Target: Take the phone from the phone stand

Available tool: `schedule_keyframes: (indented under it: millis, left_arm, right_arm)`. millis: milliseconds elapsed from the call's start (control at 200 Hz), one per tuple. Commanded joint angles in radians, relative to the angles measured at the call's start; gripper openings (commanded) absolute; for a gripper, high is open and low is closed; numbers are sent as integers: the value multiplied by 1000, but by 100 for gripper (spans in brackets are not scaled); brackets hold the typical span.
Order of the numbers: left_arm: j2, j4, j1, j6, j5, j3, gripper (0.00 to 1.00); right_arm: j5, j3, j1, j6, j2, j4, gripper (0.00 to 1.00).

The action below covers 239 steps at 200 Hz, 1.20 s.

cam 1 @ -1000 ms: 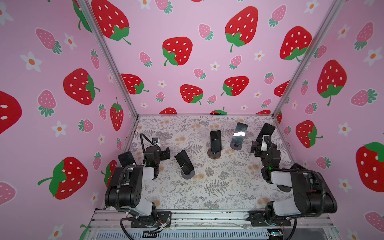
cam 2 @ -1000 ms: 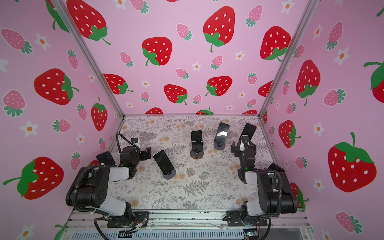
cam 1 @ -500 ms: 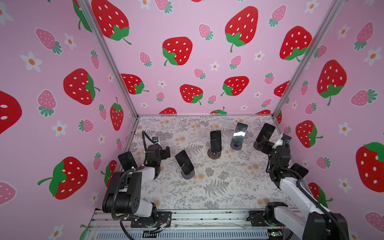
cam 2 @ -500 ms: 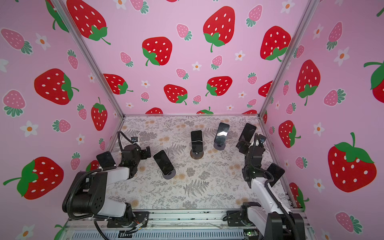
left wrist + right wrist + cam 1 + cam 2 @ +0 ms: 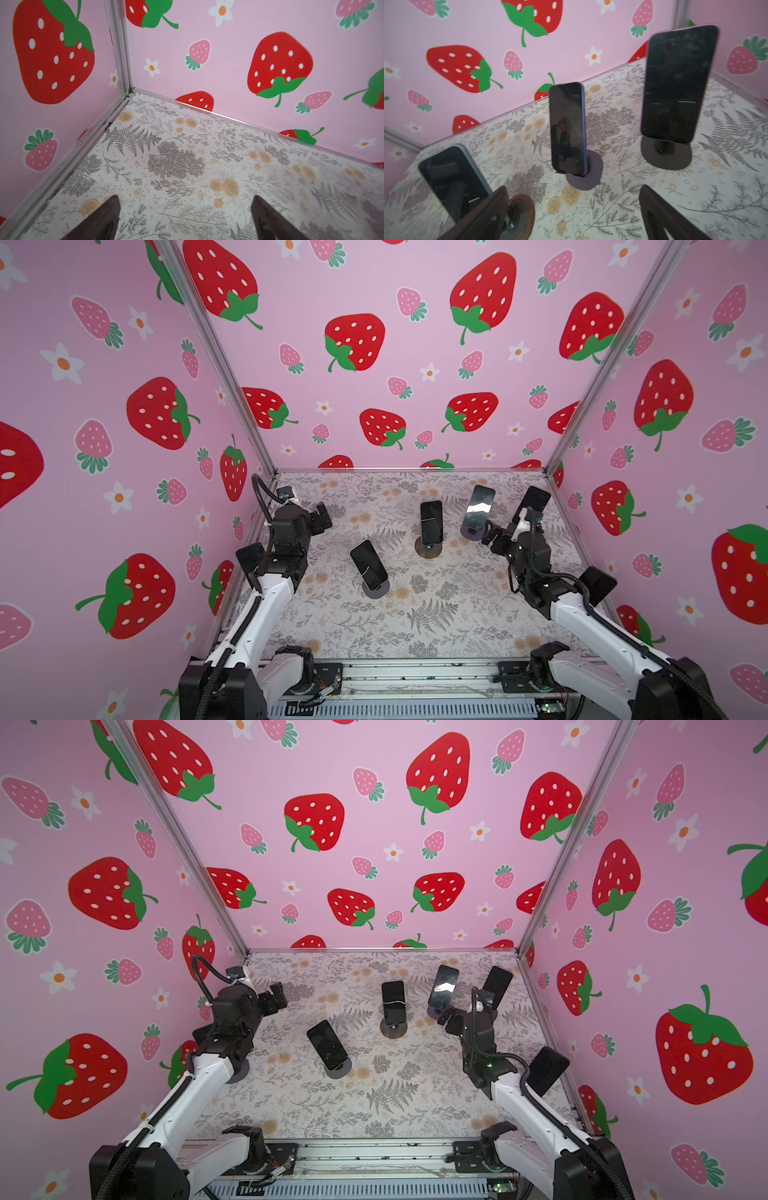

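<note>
Lab test booth: strawberry-print walls (image 5: 395,281), alu frame (image 5: 220,364).

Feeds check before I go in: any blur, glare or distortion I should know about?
Right wrist view: motion-smeared, worst on the tall phone; the blue-edged phone carries reflections. Left wrist view: floor sharp, open left end effector dark and soft. In a top view: wide-angle bending of the walls, white glare on one back-row phone; lighting even.

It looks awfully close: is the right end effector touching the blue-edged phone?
Apart. In the right wrist view, patterned tabletop shows between both fingertips of the open right end effector and the blue-edged phone on its stand.
</note>
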Motion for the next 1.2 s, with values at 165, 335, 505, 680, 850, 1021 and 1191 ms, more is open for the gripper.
schedule_keyframes:
  millis: [165, 335, 505, 680, 850, 1021, 1191]
  left_arm:
    - [-16, -504, 18, -128, 38, 317, 99]
    - [-18, -604, 25, -84, 75, 342, 99]
    - [-19, -623, 25, -62, 68, 309, 99]
    - [-18, -679, 25, -117, 111, 316, 99]
    - [-37, -700, 25, -110, 100, 279, 100]
    - [-16, -703, 25, -53, 156, 247, 100]
    - [13, -673, 26, -46, 198, 240, 99]
  right_arm:
    - [-9, 172, 163, -184, 95, -35, 100]
    - [-119, 291, 200, -240, 227, -82, 100]
    - [-95, 416, 206, -255, 337, -145, 100]
    - [-52, 589, 220, -174, 475, -290, 100]
    - [-27, 713, 243, -144, 588, -420, 100]
    - [13, 912, 262, -77, 723, -636, 100]
    - [22, 976, 270, -56, 751, -665, 100]
